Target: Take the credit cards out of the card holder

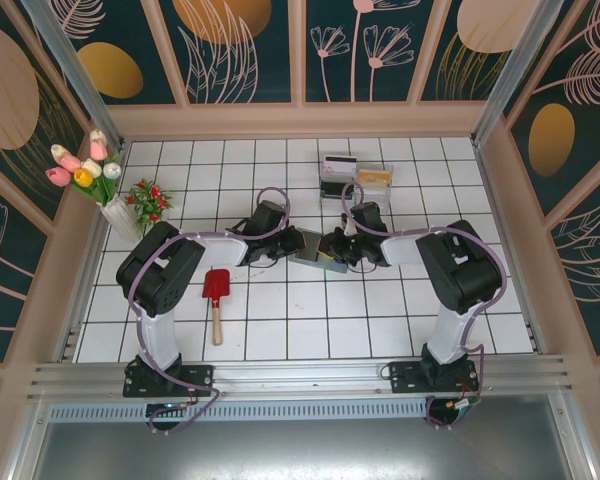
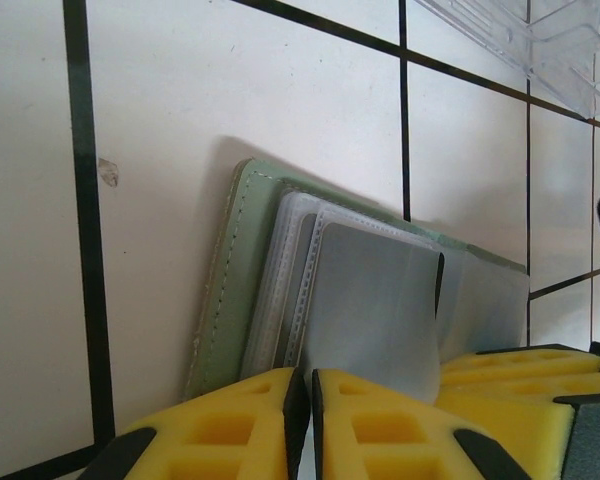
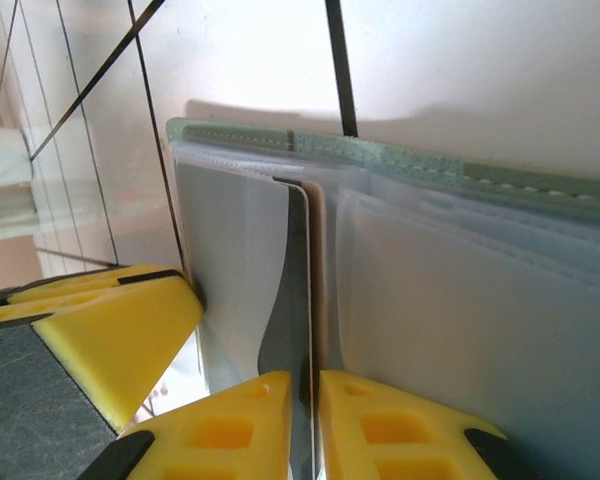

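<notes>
fingers [image 2: 230, 425] of the left gripper [image 2: 305, 390] pinch the card holder [image 2: 230, 270] edge; right gripper [image 3: 308, 390] reaches for a credit card [image 3: 300, 290] inside it.

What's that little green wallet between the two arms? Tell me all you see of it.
The card holder is a small grey-green stitched wallet, open at the middle of the white tiled table, with cloudy plastic pockets inside. The left gripper pinches an inner leaf and the right gripper reaches in from the opposite side.

card holder [image 1: 313, 256]: grey-green, open, pockets showing | tan-gold card [image 1: 374, 180], white striped card [image 1: 338, 162]: well beyond it
</notes>
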Robot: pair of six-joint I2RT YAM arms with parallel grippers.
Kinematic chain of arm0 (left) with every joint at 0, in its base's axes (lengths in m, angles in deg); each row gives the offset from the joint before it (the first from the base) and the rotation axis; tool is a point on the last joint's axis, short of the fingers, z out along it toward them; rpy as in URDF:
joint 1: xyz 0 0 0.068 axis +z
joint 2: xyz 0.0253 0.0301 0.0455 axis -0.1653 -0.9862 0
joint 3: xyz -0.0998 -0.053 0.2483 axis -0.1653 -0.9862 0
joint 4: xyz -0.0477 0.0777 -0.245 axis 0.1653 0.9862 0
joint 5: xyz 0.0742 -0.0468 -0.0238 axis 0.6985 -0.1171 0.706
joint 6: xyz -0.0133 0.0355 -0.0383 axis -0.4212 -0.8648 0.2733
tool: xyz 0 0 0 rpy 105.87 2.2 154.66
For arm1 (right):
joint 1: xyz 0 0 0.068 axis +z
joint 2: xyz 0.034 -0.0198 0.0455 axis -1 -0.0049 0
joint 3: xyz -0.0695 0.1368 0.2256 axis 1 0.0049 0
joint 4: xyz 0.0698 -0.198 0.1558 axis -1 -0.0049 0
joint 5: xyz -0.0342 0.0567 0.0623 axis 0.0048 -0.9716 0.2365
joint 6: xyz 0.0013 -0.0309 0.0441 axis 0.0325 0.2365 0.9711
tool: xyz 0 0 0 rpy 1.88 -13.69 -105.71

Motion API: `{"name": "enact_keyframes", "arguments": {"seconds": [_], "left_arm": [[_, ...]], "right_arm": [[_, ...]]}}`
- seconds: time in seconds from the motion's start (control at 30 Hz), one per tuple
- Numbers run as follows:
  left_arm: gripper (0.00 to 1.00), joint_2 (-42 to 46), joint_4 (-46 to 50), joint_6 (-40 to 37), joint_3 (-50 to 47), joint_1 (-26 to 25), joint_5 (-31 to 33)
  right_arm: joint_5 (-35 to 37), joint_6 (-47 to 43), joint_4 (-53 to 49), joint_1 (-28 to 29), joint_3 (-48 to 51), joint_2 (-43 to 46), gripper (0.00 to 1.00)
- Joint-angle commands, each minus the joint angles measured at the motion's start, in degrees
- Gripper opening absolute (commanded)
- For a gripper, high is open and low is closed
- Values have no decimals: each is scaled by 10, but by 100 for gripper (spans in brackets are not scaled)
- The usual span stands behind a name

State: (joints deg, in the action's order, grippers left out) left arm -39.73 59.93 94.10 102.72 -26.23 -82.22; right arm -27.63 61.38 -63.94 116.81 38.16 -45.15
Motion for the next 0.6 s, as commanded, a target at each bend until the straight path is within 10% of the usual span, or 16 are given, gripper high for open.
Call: {"name": "enact_keyframes", "arguments": {"seconds": [0.0, 0.57], "left_arm": [[16, -29, 131, 3, -38, 1, 32], [15, -34, 126, 0, -34, 1, 19]], "right_arm": [[105, 9, -79, 2, 33, -15, 19], [-13, 15, 41, 3, 50, -41, 15]]}}
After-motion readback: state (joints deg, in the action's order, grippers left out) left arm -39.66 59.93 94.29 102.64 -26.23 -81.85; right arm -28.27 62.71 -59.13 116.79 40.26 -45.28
